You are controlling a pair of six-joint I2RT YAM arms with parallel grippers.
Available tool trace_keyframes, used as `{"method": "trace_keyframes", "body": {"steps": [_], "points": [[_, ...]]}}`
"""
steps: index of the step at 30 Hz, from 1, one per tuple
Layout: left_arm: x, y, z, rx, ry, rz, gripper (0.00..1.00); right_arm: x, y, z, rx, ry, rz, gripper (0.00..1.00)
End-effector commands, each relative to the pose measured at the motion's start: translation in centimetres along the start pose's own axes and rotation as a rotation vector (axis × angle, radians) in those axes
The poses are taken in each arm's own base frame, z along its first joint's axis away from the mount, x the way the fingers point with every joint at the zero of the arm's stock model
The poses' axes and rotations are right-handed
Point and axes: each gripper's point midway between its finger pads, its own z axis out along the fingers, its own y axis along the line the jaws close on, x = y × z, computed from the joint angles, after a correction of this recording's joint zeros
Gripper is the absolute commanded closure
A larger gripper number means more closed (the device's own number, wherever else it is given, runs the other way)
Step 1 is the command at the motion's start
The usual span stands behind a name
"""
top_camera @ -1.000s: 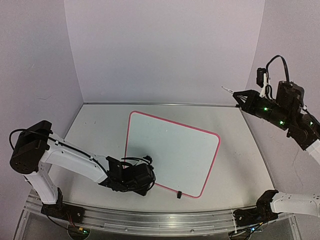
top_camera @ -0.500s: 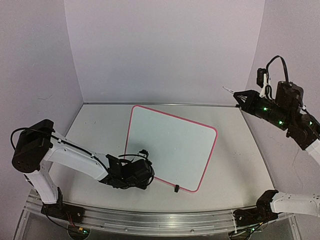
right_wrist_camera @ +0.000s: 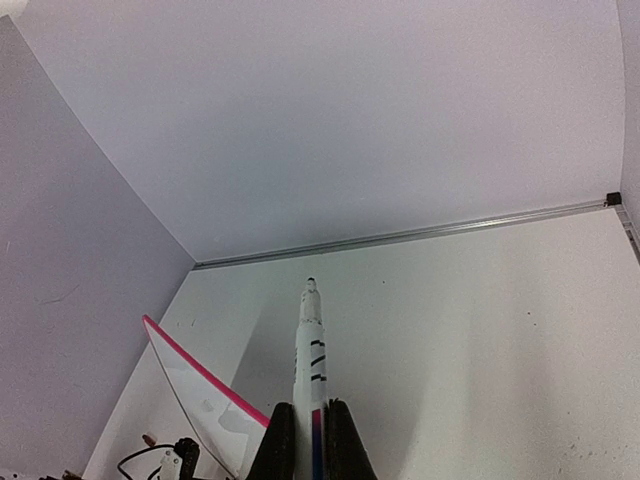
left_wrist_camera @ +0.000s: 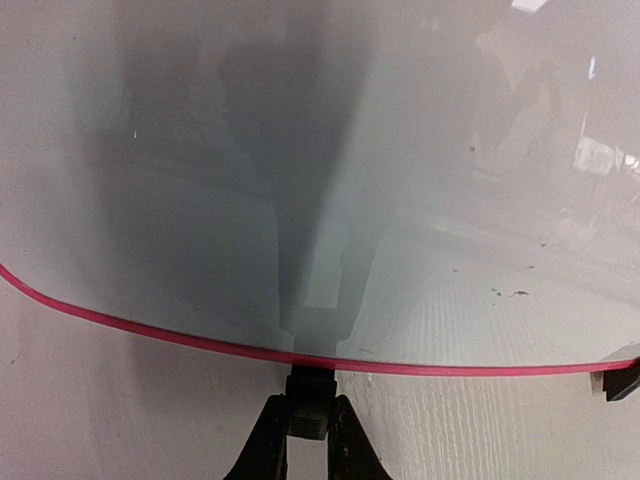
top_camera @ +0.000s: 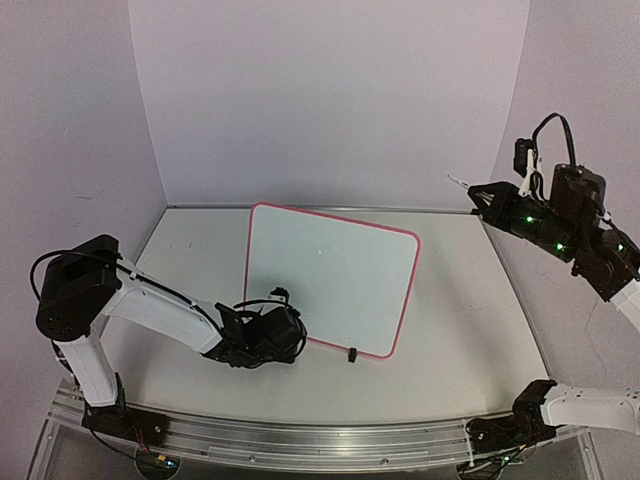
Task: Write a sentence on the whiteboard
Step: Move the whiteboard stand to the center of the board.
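Though hidden overhead, left claw's (left_wrist_camera: 309,430) clip (left_wrist_camera: 309,388)

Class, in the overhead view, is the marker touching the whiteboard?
No, the right hand holds the marker in the air, away from the whiteboard.

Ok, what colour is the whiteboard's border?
Pink-red border on the whiteboard; clearest in left wrist view.

Soft, even light fills the overhead view. Ahead of the left gripper (left_wrist_camera: 308,418), a broad dark shadow crosses the whiteboard (left_wrist_camera: 480,230); glare patches sit far to its right. Ahead of the right gripper (right_wrist_camera: 310,420), the marker (right_wrist_camera: 310,340) looks sharp against evenly lit walls (right_wrist_camera: 350,120).
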Motion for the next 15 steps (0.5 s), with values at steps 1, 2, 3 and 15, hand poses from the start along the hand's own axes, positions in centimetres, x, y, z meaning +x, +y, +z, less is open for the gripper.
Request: {"method": "trace_keyframes", "body": {"steps": [1, 2, 3, 15], "points": [[-3.7, 1.5, 1.2, -0.080, -0.130, -0.152, 1.00, -0.7, -0.2, -0.5, 0.006, -0.039, 0.015, 1.00], [-3.9, 1.7, 1.4, -0.090, -0.133, -0.164, 1.00, -0.7, -0.2, -0.5, 0.006, -0.040, 0.016, 1.00], [-4.2, 1.9, 1.6, -0.095, -0.136, -0.177, 1.00, -0.6, -0.3, -0.6, 0.008, -0.040, 0.016, 1.00], [-6.0, 1.3, 3.5, -0.109, -0.164, -0.290, 1.00, -0.7, -0.7, -1.2, 0.016, -0.055, 0.015, 1.00]]}}
